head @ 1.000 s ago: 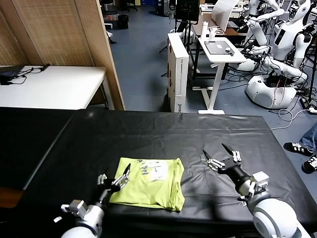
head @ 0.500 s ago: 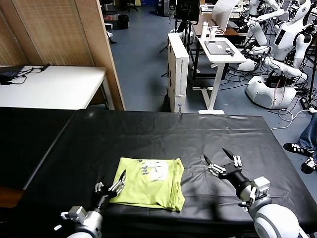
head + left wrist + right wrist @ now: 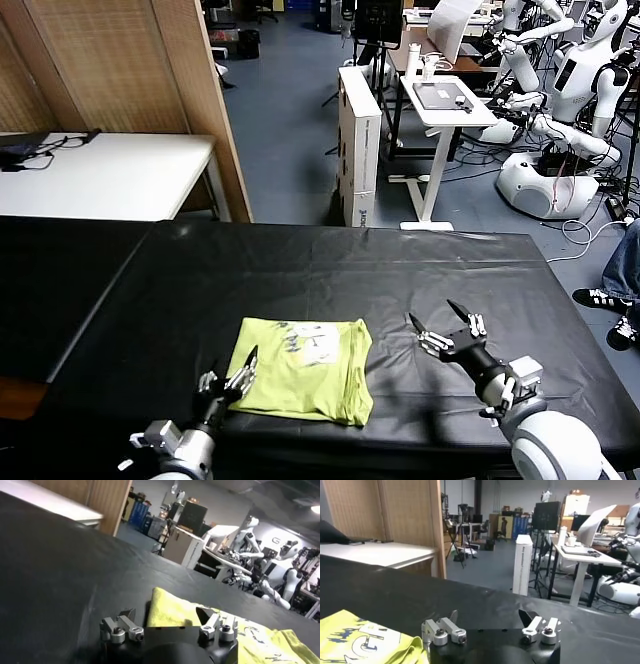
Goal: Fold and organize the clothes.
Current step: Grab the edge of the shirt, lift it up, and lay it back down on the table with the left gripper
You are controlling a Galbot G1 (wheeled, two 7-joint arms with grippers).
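Note:
The clothes are one lime yellow-green T-shirt point(image 3: 305, 372), folded into a rectangle on the black table cover point(image 3: 330, 270), near the front edge. A white print shows on its top face. My left gripper point(image 3: 229, 374) is low at the shirt's near left corner. In the left wrist view the shirt point(image 3: 170, 611) edge lies between the spread jaws of the left gripper point(image 3: 166, 617), which stand open with nothing gripped. My right gripper point(image 3: 440, 318) hovers open to the right of the shirt, apart from it. The right wrist view has the shirt point(image 3: 365, 640) off to one side of the right gripper point(image 3: 487, 616).
The table's front edge runs just below the shirt. A white side table point(image 3: 100, 175) stands at the back left, beside a wooden partition point(image 3: 130, 65). Beyond the far edge are a white box point(image 3: 360, 145), a white desk point(image 3: 445, 105) and other robots point(image 3: 570, 90).
My left gripper has drawn back and down toward the front edge, settling at the shirt's near left corner. The right gripper has barely shifted. The shirt lies as before.

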